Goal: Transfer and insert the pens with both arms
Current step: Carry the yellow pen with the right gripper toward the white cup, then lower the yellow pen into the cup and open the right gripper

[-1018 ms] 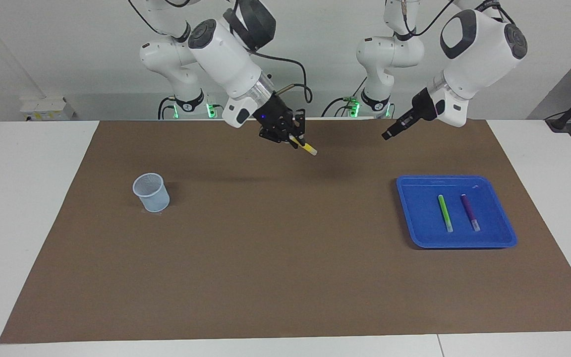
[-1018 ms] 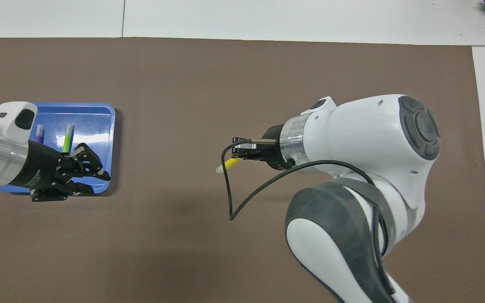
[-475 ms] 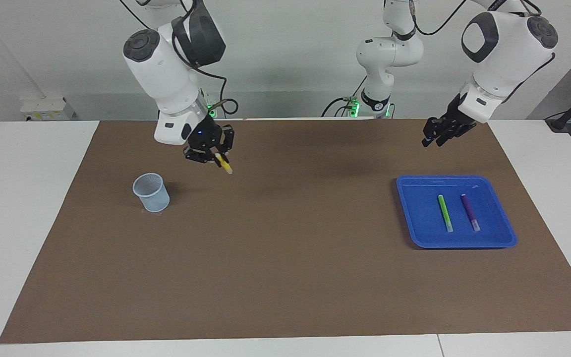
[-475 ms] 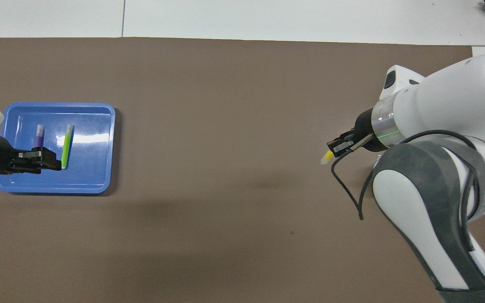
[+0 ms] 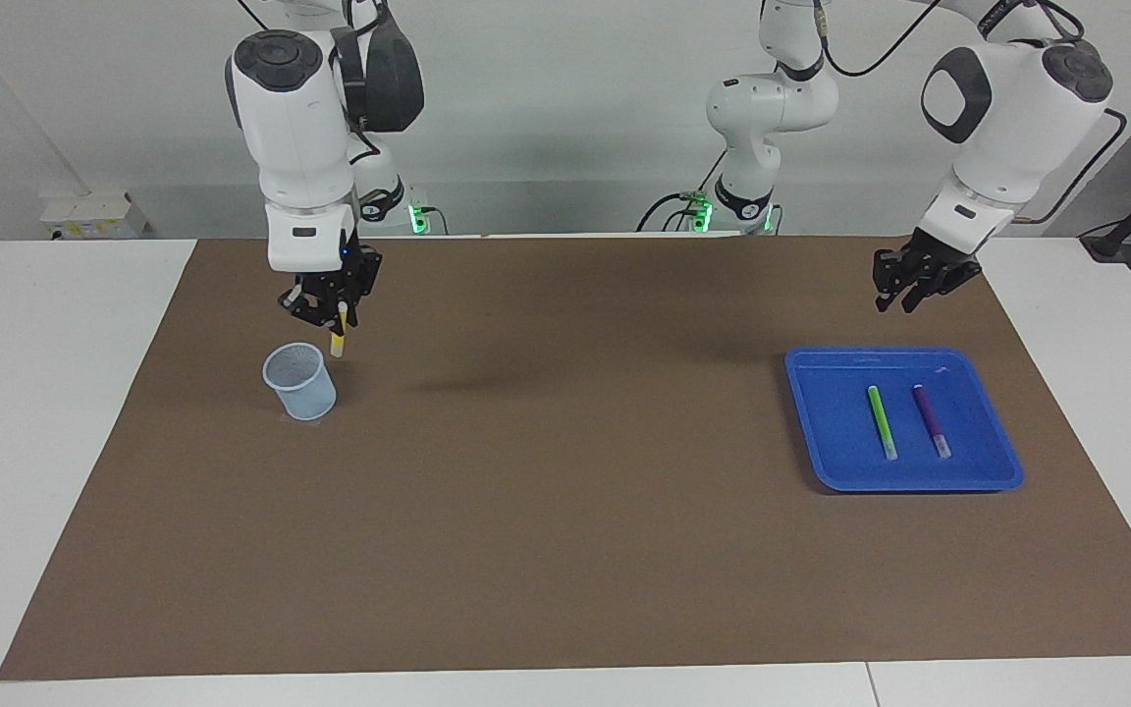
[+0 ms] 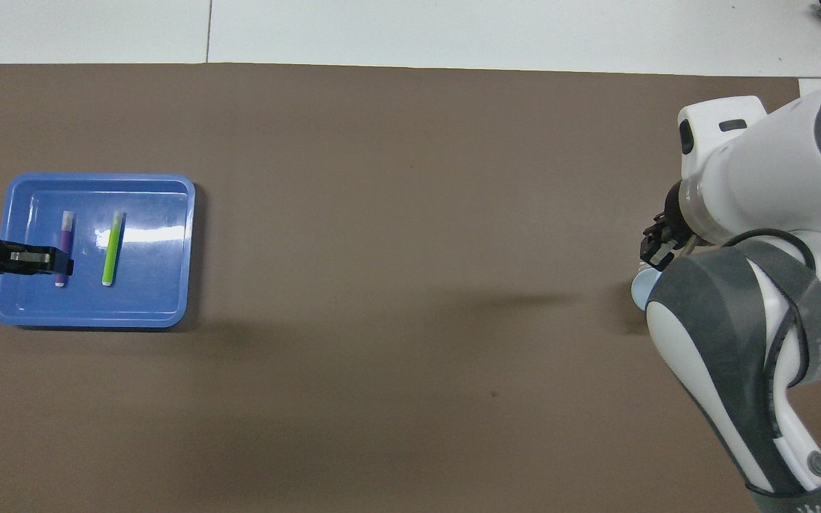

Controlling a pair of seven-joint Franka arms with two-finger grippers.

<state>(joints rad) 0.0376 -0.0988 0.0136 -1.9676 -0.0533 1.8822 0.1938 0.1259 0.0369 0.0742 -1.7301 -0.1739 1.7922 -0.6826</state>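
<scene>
Over the pale mesh cup at the right arm's end of the table, we see the right gripper clamped on the yellow pen, hanging nearly upright; from overhead, that arm hides the pen. Green pen and purple pen lie side by side, apart, in the blue tray. The left gripper is partly open; from overhead it covers the purple pen.
</scene>
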